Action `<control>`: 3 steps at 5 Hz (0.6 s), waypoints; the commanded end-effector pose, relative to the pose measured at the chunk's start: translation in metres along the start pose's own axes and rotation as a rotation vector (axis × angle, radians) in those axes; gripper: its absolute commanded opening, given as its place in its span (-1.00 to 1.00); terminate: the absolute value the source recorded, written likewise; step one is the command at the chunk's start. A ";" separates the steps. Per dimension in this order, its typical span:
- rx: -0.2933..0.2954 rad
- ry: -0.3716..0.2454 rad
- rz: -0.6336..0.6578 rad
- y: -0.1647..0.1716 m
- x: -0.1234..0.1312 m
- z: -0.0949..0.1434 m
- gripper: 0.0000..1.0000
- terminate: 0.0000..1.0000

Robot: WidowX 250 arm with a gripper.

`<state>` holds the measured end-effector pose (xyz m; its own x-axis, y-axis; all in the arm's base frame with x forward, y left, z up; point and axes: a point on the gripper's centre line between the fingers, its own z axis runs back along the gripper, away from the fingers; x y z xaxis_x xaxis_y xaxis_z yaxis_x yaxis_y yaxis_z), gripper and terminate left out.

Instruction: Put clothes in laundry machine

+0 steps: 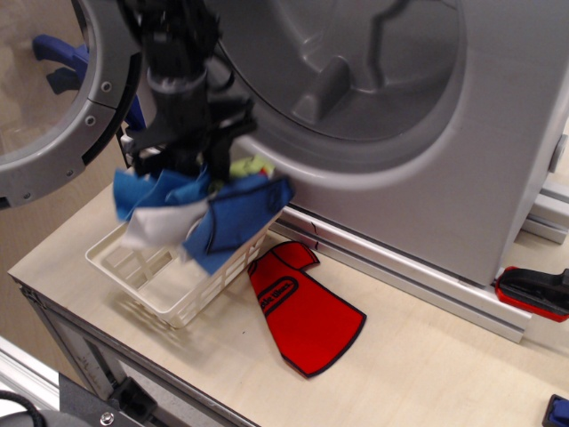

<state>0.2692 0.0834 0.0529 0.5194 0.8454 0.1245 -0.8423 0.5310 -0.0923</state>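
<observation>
I'm getting even, fairly bright indoor light from above, with soft shadows under the white basket [169, 289] and the red garment [302, 311] on the pale surface [427, 374]. The arm [182, 80] and the blue clothes [209, 209] hanging below it are smeared by motion blur. The washer drum [356, 62] shows only mild sheen, no hard glare, and the rest stays sharp.

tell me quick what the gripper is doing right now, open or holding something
Gripper: shut on the bunch of clothes, lifted above the white basket.
</observation>
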 end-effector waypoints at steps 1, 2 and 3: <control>-0.265 -0.127 -0.248 -0.021 -0.017 0.063 -1.00 -1.00; -0.373 -0.197 -0.351 -0.032 -0.015 0.073 -1.00 -1.00; -0.416 -0.249 -0.371 -0.049 -0.008 0.072 -1.00 -1.00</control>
<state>0.3053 0.0452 0.1153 0.6931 0.5971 0.4037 -0.4796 0.8002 -0.3601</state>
